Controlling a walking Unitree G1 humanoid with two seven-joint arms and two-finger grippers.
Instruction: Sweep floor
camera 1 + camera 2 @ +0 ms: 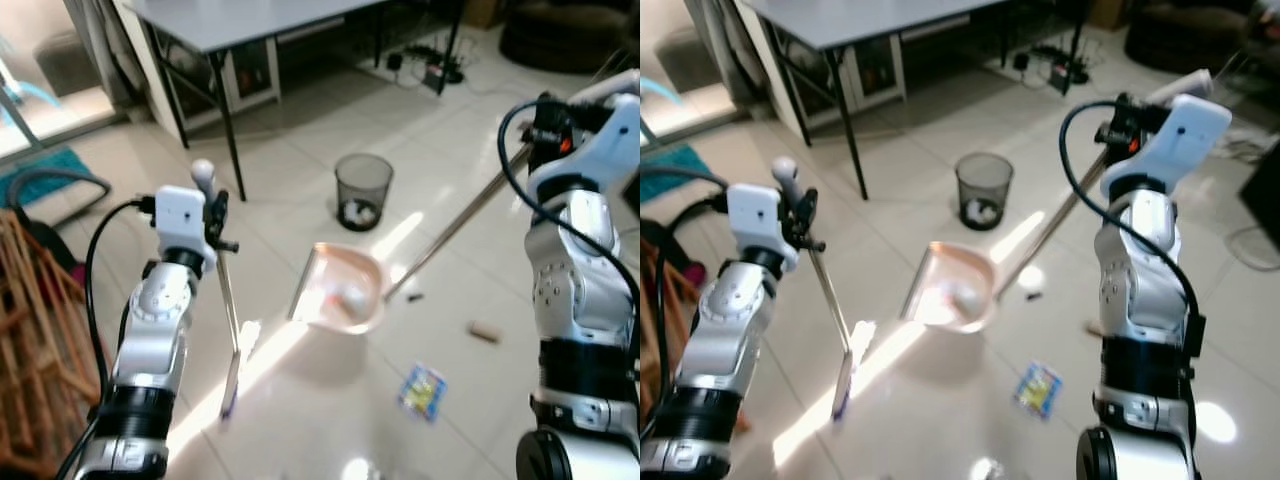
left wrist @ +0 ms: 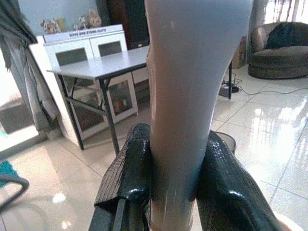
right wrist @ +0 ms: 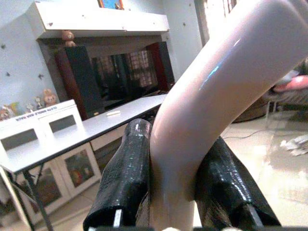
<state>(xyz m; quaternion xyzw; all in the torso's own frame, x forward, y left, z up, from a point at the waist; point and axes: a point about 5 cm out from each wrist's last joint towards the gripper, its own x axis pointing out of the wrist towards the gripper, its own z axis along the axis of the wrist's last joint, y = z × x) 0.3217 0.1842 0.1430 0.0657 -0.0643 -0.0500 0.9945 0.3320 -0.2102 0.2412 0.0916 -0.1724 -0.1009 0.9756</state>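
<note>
Both hands are clamped: my left hand (image 2: 173,192) grips the broom handle (image 1: 226,300), my right hand (image 3: 178,192) the dustpan handle (image 1: 460,220); the dustpan (image 1: 345,290) is held off the floor near the wastebasket (image 1: 362,190)

No text can be read with any certainty. In the left wrist view a white cabinet (image 2: 91,41) behind the table carries a strip of dark lettering (image 2: 89,32) along its top edge, but it is too small and blurred to make out. The same cabinet (image 3: 33,126) in the right wrist view bears a similar dark line of print (image 3: 26,117), equally illegible. On the floor lies a small blue and yellow packet (image 1: 422,390) that may carry printing, though no words resolve.
</note>
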